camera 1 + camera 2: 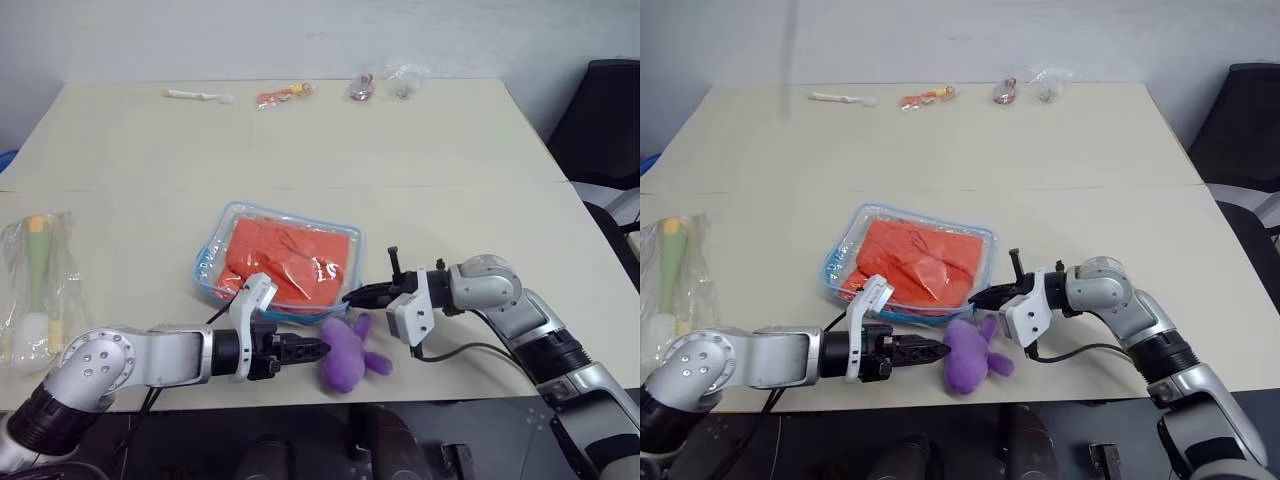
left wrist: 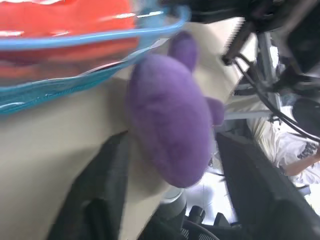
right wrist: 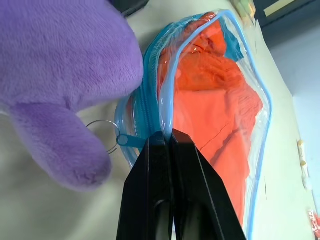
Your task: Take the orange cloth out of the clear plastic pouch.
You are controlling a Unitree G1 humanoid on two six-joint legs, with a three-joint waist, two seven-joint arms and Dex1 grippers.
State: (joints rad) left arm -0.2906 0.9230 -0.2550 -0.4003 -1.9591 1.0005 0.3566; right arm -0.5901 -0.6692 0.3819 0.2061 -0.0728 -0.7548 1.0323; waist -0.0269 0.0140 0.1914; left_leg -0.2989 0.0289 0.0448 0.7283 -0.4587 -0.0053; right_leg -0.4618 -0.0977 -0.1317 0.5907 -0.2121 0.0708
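The clear plastic pouch (image 1: 213, 262) with light blue zipper trim lies flat on the table's near middle. The orange cloth (image 1: 285, 255) is folded inside it. My right gripper (image 1: 352, 295) is shut on the pouch's blue-trimmed edge (image 3: 161, 131) at its near right corner, where the mouth gapes a little. My left gripper (image 1: 318, 348) points right along the table's front edge, open, with its fingers (image 2: 102, 195) spread on either side of a purple plush toy (image 1: 347, 355) that lies just in front of the pouch.
A thin clear bag with a green-and-white brush (image 1: 36, 290) lies at the left edge. Along the far edge sit a white toothbrush (image 1: 200, 96), an orange packet (image 1: 283, 95) and small clear bags (image 1: 405, 80). A black chair (image 1: 603, 110) stands at the right.
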